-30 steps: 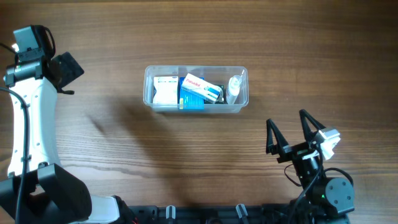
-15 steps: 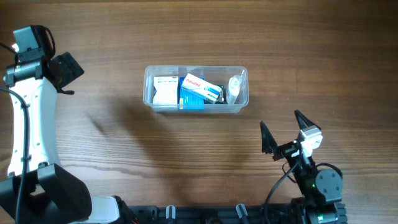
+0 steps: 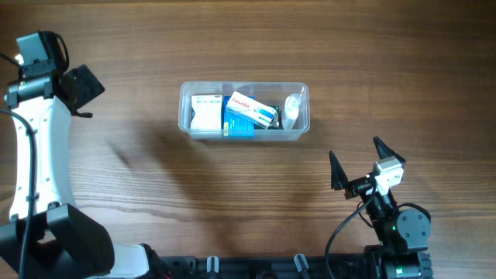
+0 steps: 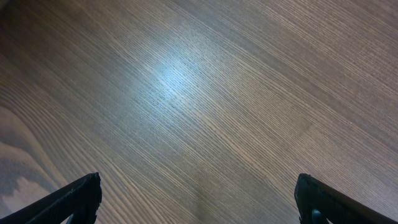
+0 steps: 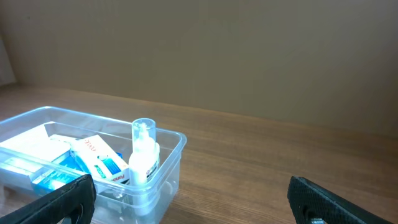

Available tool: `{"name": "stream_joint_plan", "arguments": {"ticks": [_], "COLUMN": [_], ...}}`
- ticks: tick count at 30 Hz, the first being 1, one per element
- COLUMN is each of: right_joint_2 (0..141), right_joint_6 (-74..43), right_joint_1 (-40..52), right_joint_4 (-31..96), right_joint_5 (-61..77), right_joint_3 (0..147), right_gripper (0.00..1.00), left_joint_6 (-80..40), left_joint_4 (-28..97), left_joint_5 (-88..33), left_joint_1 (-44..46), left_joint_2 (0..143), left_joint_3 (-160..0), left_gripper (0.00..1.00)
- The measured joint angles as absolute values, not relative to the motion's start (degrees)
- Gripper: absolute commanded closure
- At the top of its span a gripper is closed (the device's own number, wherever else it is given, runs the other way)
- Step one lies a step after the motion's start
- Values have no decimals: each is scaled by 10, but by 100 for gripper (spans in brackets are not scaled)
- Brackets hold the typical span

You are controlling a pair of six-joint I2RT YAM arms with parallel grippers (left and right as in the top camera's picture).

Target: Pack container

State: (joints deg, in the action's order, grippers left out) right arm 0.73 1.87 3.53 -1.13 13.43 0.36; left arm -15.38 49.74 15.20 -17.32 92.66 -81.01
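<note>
**A:** Anyone else watching the overhead? The container sits upper centre of the frame. It holds a white box at its left end, a blue-and-white box lying at an angle in the middle, and a spray bottle at the right end.

**B:** Yep. The right wrist view shows what overhead can't: the bottle lies tilted, its cap raised toward the tub's far side. There's maybe something dark under the boxes, too murky to call.

**A:** Grippers?

**B:** Right gripper is at lower right with its fingers spread wide, well apart from the tub. Left gripper has its fingers apart too, and its camera sees only table. There's open wood on every side of the tub.
</note>
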Motion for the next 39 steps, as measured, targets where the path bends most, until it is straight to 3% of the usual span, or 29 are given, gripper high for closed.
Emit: {"name": "stream_joint_plan", "arguments": {"ticks": [26,32,39], "right_joint_2": [7,7,7], "right_joint_6": [19,19,19], "right_joint_1": [35,35,35], "right_joint_4": [-11,-11,-9], "right_joint_5": [134,133,131], "right_joint_3": [4,4,4], "right_gripper": [0,0,0], "left_joint_6": [-154,-154,-154], "left_joint_4": [497,496,493], "left_joint_5": [152,152,152], "left_joint_1": [-164,-161,-161], "left_joint_2": [917,773,515], "left_joint_3": [-809,-785,-623], "left_gripper": [0,0,0]}}
